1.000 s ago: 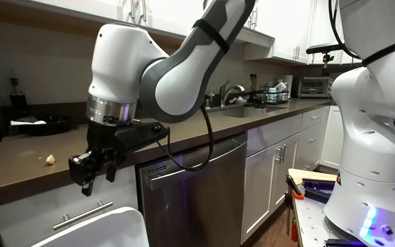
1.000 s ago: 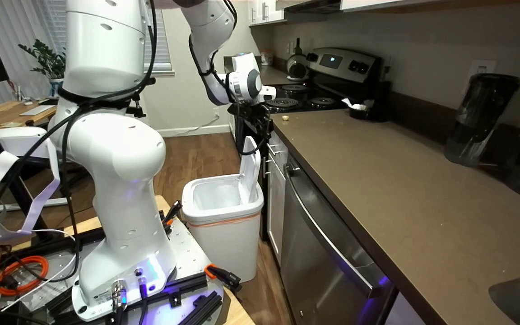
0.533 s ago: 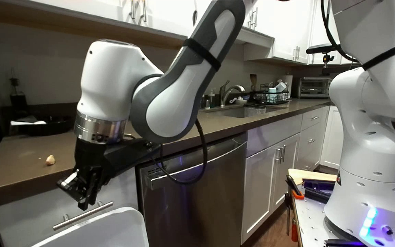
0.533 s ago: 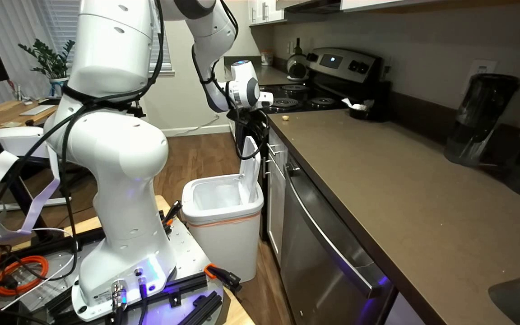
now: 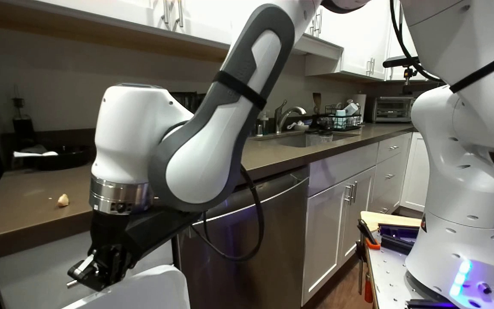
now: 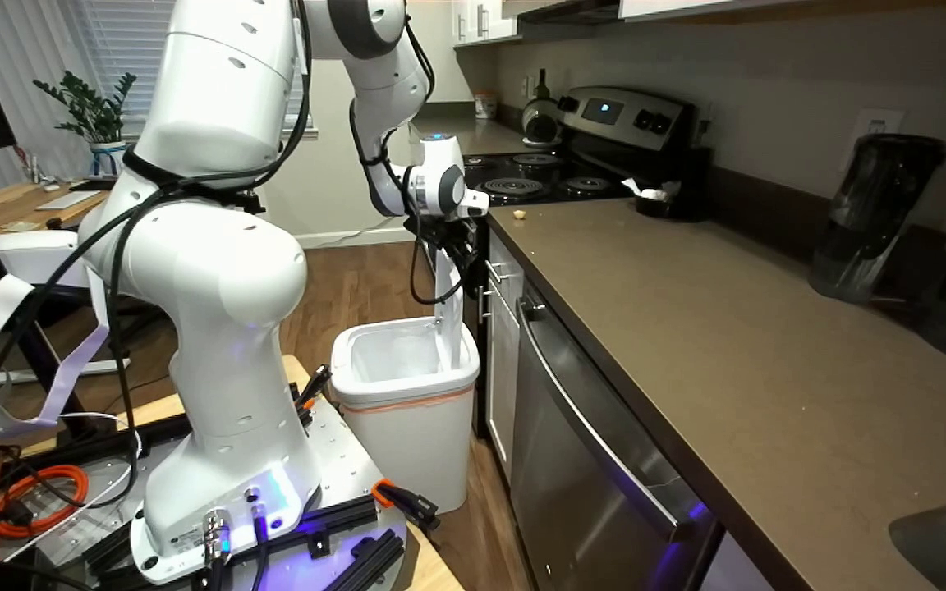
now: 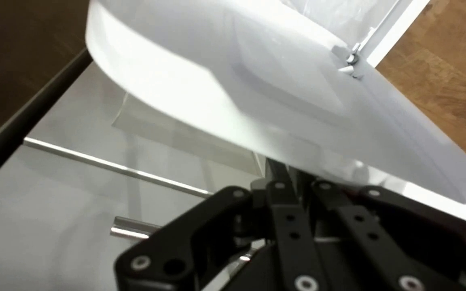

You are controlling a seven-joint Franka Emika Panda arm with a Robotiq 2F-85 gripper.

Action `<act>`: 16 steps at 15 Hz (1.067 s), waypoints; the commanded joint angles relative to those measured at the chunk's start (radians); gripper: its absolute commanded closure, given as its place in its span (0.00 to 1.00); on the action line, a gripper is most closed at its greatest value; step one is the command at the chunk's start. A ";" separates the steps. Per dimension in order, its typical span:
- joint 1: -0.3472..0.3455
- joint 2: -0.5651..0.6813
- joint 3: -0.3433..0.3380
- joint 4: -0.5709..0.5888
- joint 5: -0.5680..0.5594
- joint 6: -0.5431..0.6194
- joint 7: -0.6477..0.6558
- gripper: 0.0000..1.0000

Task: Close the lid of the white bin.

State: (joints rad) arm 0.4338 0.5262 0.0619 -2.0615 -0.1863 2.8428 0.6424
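- Lid [image 7: 281,97] is standing open, near upright, on the bin [image 6: 411,443], just off the front edge of the bench [image 6: 736,328] near the corner by the stove [image 6: 567,172], lower than the bench top.
- Its broad face is running along that front edge; can't tell which side is longer.
- Gripper [image 7: 289,173] is sitting bench-side of the lid, between it and the drawer [image 5: 32,270], so the lid is lying roomward, away from the bench's front edge. Only one arm [image 5: 200,159] showing.
- Jaws are nearly shut, still closing, nothing showing between; the lid's rim is hiding part of the tips. Touching or just beside: can't tell.
- Guess: step in hand is pushing the lid over from behind; next move is probably needing to go away from the front edge, then down over the bin. Risk: slipping past the rim.
- Bin is gaping; plastic liner [image 7: 338,14] is showing inside, bottom hidden.
- Lump [image 5: 62,200], maybe garlic, is lying near the front corner by the stove.
- Black dish [image 5: 62,162] is sitting toward the back edge, stove end, holding a white scrap [image 5: 37,153].
- Rack [image 5: 345,128] is standing well along that back edge, holding pale items [image 5: 340,115] too small to name.
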 commanded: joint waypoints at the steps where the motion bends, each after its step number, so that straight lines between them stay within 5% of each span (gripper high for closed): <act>1: -0.086 0.032 0.108 0.021 0.143 -0.009 -0.177 0.95; 8: -0.235 0.087 0.299 0.077 0.386 -0.210 -0.495 0.95; 11: -0.233 0.133 0.288 0.116 0.417 -0.306 -0.543 0.95; 16: -0.208 0.229 0.255 0.162 0.397 -0.268 -0.570 0.95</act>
State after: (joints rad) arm 0.2176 0.6932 0.3229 -1.9450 0.1971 2.5681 0.1221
